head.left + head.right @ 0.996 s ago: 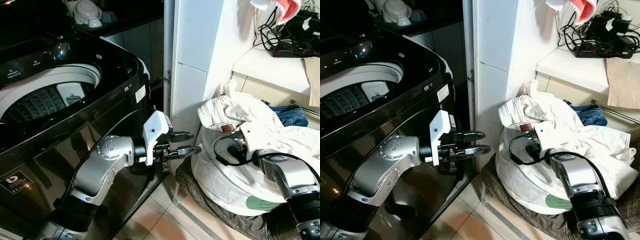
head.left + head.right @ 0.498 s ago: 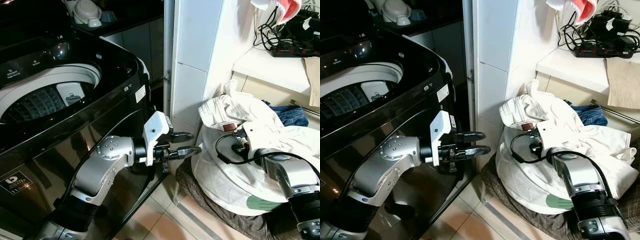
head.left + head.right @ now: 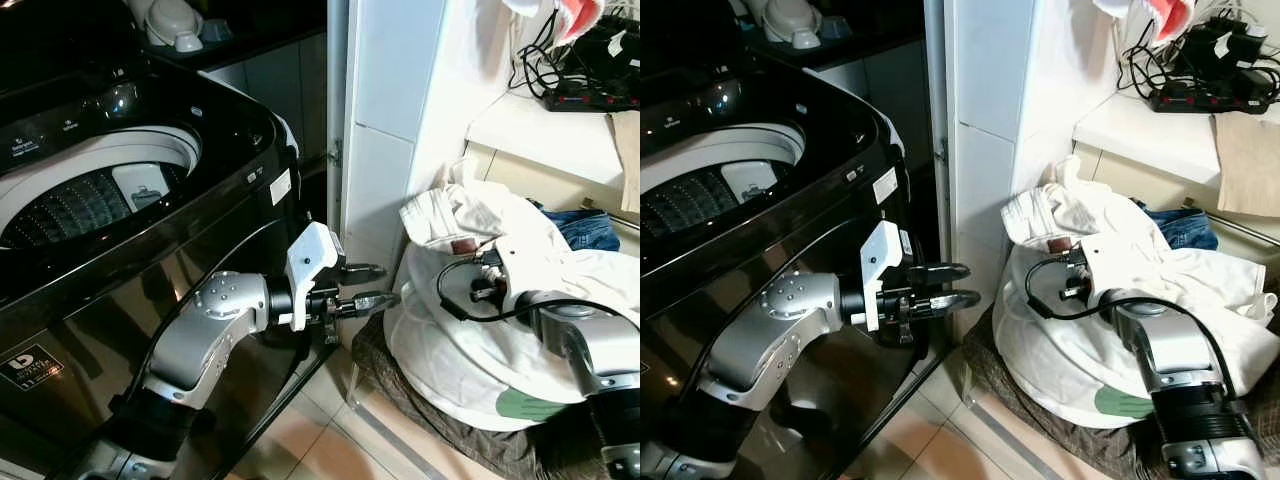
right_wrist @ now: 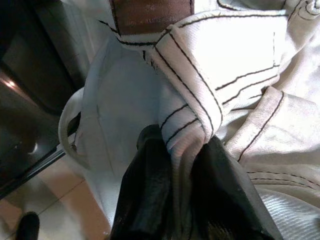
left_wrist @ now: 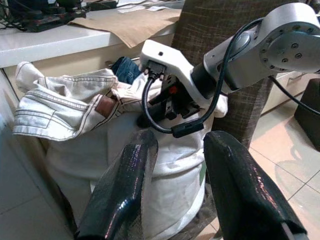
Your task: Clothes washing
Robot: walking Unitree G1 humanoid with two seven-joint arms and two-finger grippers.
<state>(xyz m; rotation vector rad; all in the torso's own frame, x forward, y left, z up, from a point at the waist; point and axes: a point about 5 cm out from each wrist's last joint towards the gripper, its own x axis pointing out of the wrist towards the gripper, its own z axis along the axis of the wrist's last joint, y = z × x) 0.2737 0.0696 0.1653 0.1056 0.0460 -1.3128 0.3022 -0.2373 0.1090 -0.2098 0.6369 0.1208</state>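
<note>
So the right tool (image 4: 175,200) is down in the laundry pile beside the washer, and its 2 black fingers (image 4: 150,190) are pinched tight on a fold of the white jeans (image 3: 450,215). In the right wrist view you can see the seam with dark stitching bunched up between them, with the brown leather waist patch (image 4: 150,12) just above. The jeans sit on top of a heap of white laundry (image 3: 1080,340) stuffed in a white bag, which rests on a brown fabric-covered chair (image 3: 420,420) on the tiled floor (image 3: 330,440). A bit of blue denim (image 3: 585,230) pokes out behind the white stuff.

The left tool (image 3: 365,287) hangs in the air in front of the washer's dark front panel, pointing toward the pile but well short of touching it. Its 2 fingers (image 5: 125,185) are spread apart with nothing between them; the left wrist view looks straight through the gap at the right arm and the jeans.

The washing machine (image 3: 150,200) is a black top-loader on the robot's left, lid up, with the steel drum (image 3: 80,205) visible inside a white rim. A white tiled pillar (image 3: 385,120) stands between the washer and the pile. Up on the worktop (image 3: 530,130) to the right there's a black power strip (image 3: 590,95) with a tangle of cables and a beige cloth (image 3: 1245,160) hanging over the edge.
</note>
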